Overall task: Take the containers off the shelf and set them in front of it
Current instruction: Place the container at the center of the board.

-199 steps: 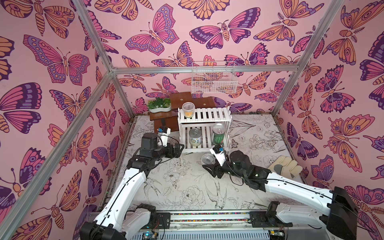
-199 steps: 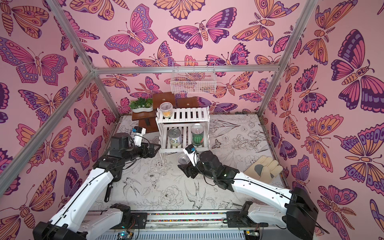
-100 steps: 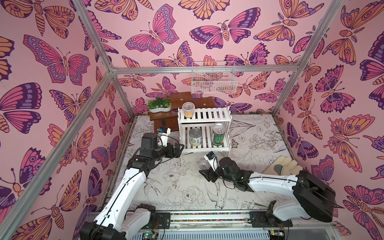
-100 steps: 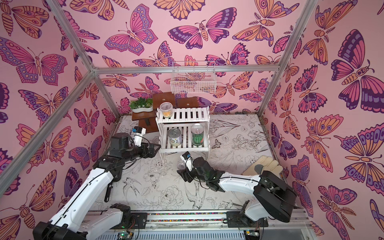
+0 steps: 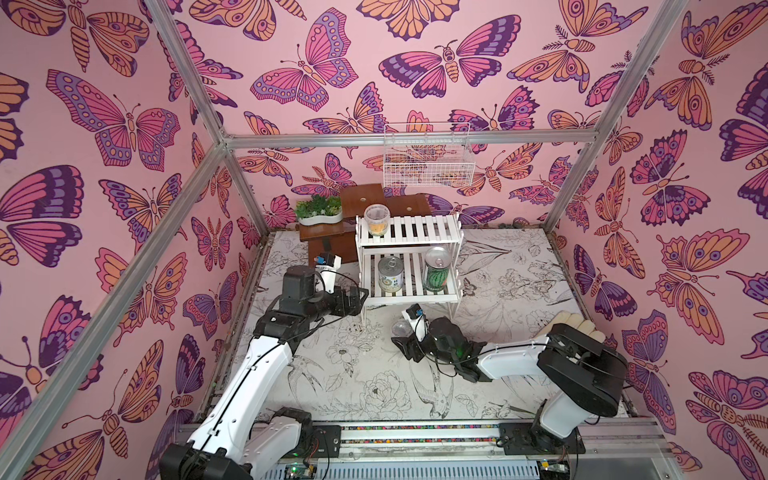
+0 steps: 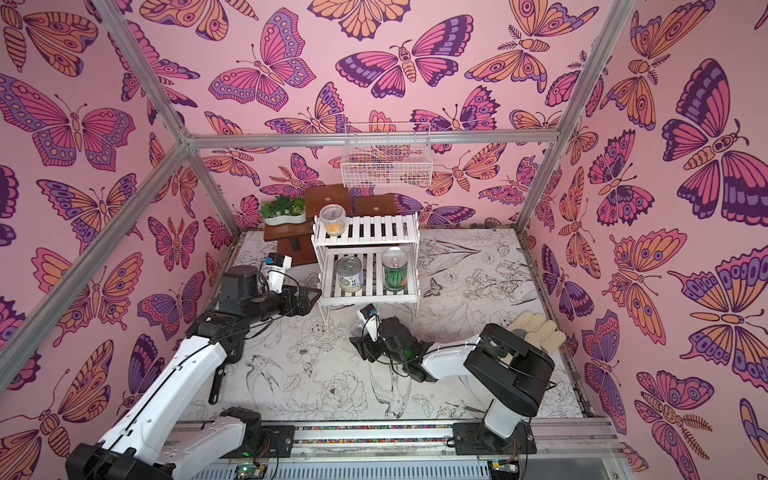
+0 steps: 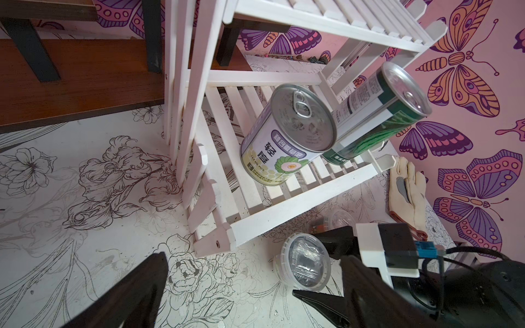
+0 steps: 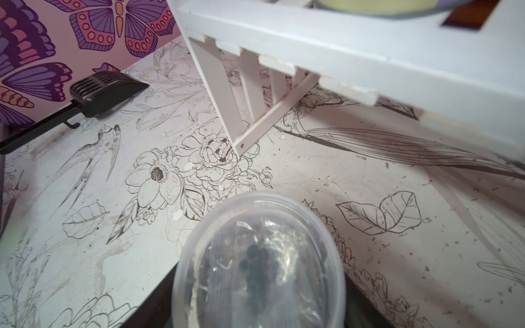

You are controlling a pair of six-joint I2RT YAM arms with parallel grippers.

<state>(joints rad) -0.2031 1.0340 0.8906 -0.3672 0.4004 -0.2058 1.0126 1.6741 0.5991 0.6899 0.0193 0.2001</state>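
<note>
Two arms are in view, and only the right one has changed. A second earlier it reached out long; now its elbow is folded high and the right gripper (image 5: pixel 405 340) sits slightly nearer the front edge of the table (image 5: pixel 332 374). The left gripper (image 5: pixel 359 299) has stayed by the front left leg of the shelf (image 5: pixel 409 232), its fingers spread wide with nothing between them. The right gripper's fingers are clamped on a small cup (image 5: pixel 401 328), just in front of the shelf's lower front rail.

Whether that cup's base touches the table cannot be told. Its contents are a dark blur behind a crinkled, foggy lid. In the left wrist view a second cup (image 7: pixel 338 220) with reddish contents is half covered by a black finger. The right elbow cuts off part of a glove (image 5: pixel 577 324) at the table's right edge.

The shelf is white painted slats. Its lower tier carries a pale can (image 5: pixel 390 278) with a pull-ring lid and a watermelon can (image 5: pixel 437 274), both round metal. A clear plastic yellow-filled cup (image 5: pixel 377 220) stands at the top tier's left end.
</note>
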